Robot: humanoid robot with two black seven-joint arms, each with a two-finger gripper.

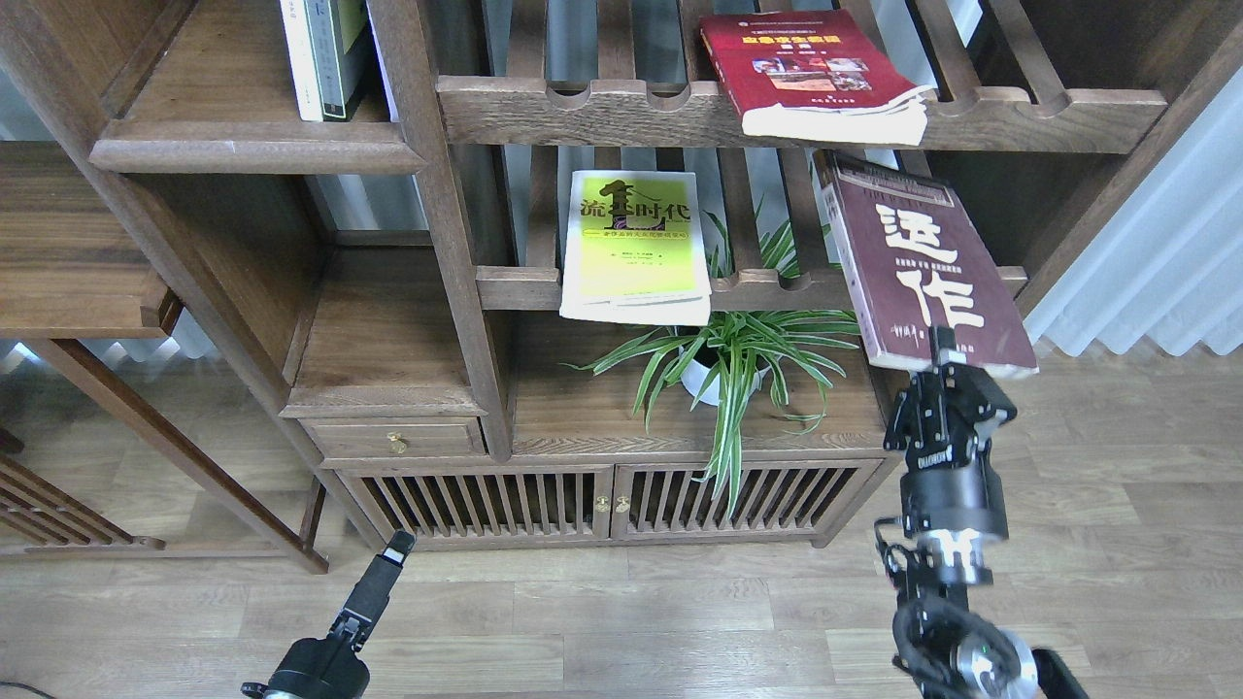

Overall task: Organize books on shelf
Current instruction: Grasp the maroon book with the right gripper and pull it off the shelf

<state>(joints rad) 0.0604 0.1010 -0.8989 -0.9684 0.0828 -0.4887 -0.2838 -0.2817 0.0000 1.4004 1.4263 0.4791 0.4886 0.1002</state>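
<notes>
Right gripper (942,351) is pinching the bottom edge of the maroon book (918,262), holding it up in front of the slatted racks. Red book (811,73) lies on the upper rack, yellow-green book (636,245) on the lower one, hanging over a spider plant (723,364). Left gripper (393,555) sits low over the floor, can't tell if it's open.

maroon book (918,267) "运作", yellow-green book (636,243) "时代"

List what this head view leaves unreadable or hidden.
- Left gripper: small, dark, end-on; fingers indistinguishable.
- Upright books on the solid dark-brown board shelf: tops cut by the frame edge.
- White plant pot: mostly behind leaves.
- Maroon paperback: lower edge covered by the right gripper.
</notes>
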